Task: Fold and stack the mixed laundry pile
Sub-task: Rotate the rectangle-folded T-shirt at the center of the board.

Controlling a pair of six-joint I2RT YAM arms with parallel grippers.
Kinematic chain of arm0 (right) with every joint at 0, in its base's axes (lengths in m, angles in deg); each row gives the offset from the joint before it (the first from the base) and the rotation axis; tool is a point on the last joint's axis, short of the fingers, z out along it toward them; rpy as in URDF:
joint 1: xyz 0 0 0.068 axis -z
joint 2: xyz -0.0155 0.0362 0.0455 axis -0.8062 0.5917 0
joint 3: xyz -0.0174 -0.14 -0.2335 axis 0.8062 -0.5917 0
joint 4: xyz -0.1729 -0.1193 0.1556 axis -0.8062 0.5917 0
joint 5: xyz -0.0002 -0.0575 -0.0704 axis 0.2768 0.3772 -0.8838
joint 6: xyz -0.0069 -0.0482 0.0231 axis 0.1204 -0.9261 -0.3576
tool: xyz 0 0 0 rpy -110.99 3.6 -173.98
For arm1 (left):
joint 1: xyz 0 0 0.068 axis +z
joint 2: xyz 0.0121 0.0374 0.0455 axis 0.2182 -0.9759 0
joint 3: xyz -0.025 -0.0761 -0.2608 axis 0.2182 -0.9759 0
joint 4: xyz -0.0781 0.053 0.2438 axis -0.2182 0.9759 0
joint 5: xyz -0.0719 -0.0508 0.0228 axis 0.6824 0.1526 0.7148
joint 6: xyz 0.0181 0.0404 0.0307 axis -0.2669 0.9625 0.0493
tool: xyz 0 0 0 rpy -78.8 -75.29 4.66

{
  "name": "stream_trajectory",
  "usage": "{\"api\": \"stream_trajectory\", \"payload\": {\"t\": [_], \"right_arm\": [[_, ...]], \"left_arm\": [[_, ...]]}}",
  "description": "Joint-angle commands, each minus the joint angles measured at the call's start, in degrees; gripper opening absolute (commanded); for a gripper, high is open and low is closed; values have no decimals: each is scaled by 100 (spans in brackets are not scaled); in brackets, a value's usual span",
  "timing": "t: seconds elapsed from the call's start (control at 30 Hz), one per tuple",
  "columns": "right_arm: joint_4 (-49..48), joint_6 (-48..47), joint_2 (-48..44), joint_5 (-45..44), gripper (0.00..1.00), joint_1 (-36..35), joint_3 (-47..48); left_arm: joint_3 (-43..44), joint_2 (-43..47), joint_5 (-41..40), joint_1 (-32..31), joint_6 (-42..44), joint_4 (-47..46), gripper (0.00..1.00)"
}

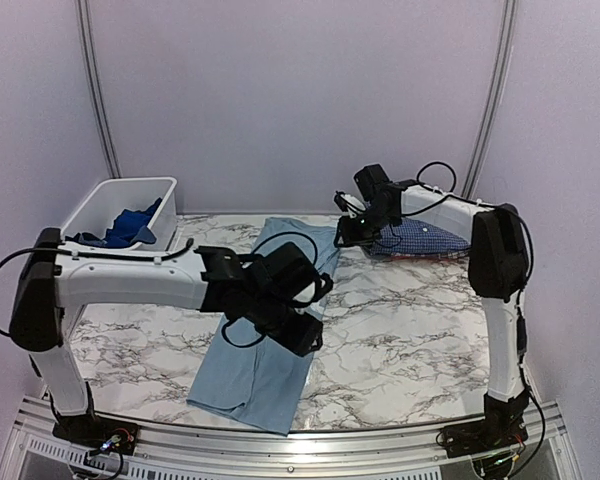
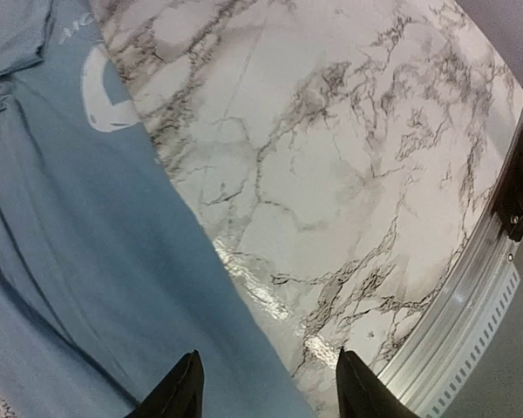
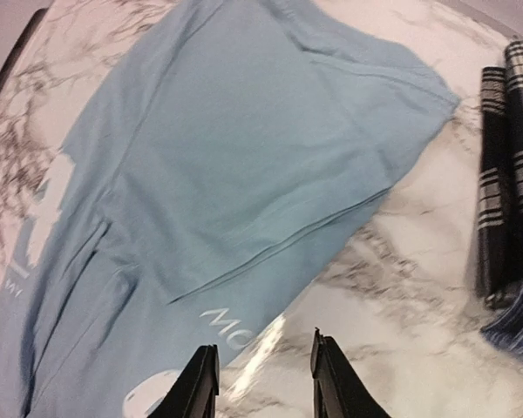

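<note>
My left arm (image 1: 130,278) stretches low across the table (image 1: 410,340), left claw (image 2: 266,383) apart, empty, over the T-shirt (image 1: 260,370) mid-table; right arm (image 1: 500,250) bent, right claw (image 3: 261,379) apart, seemingly empty, beside the check shirt (image 1: 425,238) at the far edge

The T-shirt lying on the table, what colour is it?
The T-shirt is light blue with white print, best seen in the right wrist view.

The marble tabletop (image 1: 410,330) bears a light blue T-shirt (image 1: 265,370) partly folded. A white bin (image 1: 85,212) sits far left, and a plaid piece (image 3: 497,174) lies far right.
</note>
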Motion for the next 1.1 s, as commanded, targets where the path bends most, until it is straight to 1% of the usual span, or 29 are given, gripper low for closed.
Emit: {"api": "stream_trajectory", "payload": {"t": [0.0, 0.1, 0.2, 0.37, 0.47, 0.6, 0.7, 0.73, 0.9, 1.0, 1.07], "right_arm": [[-392, 297, -633, 885, 33, -544, -887], [-630, 536, -758, 1024, 33, -827, -1362], [-801, 722, -685, 1060, 33, -1009, -1628], [-881, 730, -351, 891, 32, -1045, -1870], [-762, 626, -82, 737, 32, -906, -1840], [-720, 518, 121, 724, 31, -540, -1783], [-642, 327, 279, 710, 31, -242, -1556], [-623, 240, 344, 704, 31, -148, -1434], [-229, -62, 858, 801, 31, 180, -380], [160, -173, 867, 901, 31, 203, 215], [207, -117, 483, 1108, 32, 184, 183]], "left_arm": [[-879, 940, -359, 576, -385, 81, 54], [-1544, 1335, -465, 993, -485, 81, 51], [-1969, 1501, -584, 1186, -375, 70, 48], [-2365, 1273, -485, 1202, -345, 19, 41], [-2418, 1011, -474, 1045, -362, -16, 39], [-2136, 438, -305, 616, -445, -97, 36], [-1827, 20, -125, 397, -687, -341, 33], [-1688, -117, 64, 358, -767, -446, 33], [-683, -699, 252, 318, -886, -551, 33], [-355, -700, 206, 331, -902, -543, 38], [-438, -447, 73, 347, -968, -530, 45]]}}
